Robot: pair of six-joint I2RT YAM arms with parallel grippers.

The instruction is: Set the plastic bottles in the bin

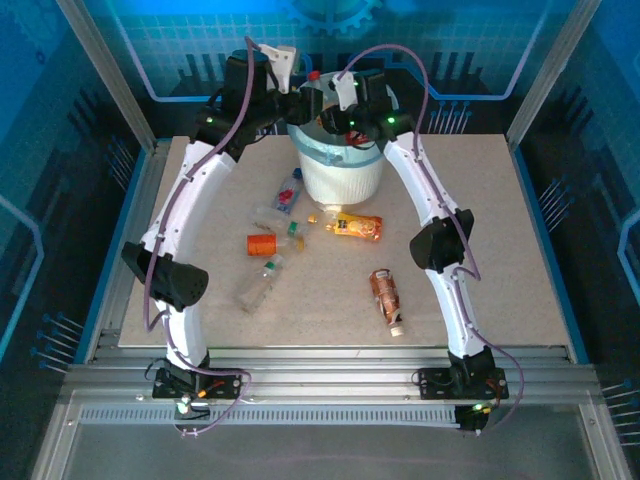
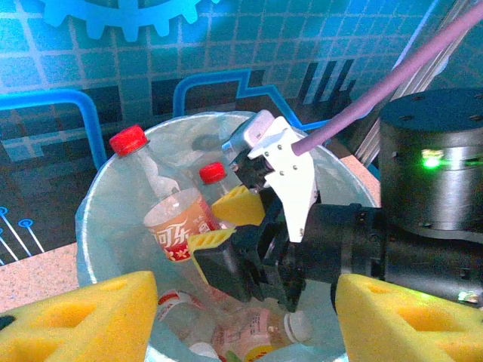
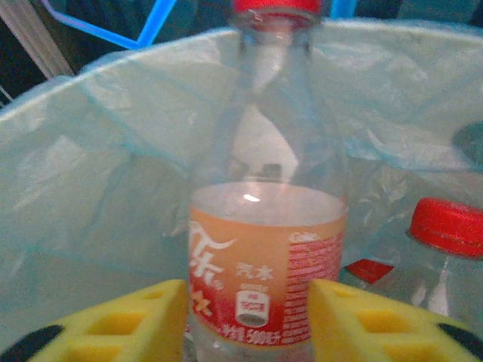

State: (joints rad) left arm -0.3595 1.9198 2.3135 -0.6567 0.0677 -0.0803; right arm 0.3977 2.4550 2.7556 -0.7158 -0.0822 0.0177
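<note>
To the left, the left end effector (image 2: 243,305) hovers at the rim of the bin (image 1: 345,178), pads wide apart and holding nothing. Over the bin, the right end effector (image 3: 249,320) seems clamped on an upright red-capped bottle (image 3: 268,241), though the contact is blurred. Loose bottles (image 1: 350,226) lie on the desk (image 1: 500,230) before the bin.
</note>
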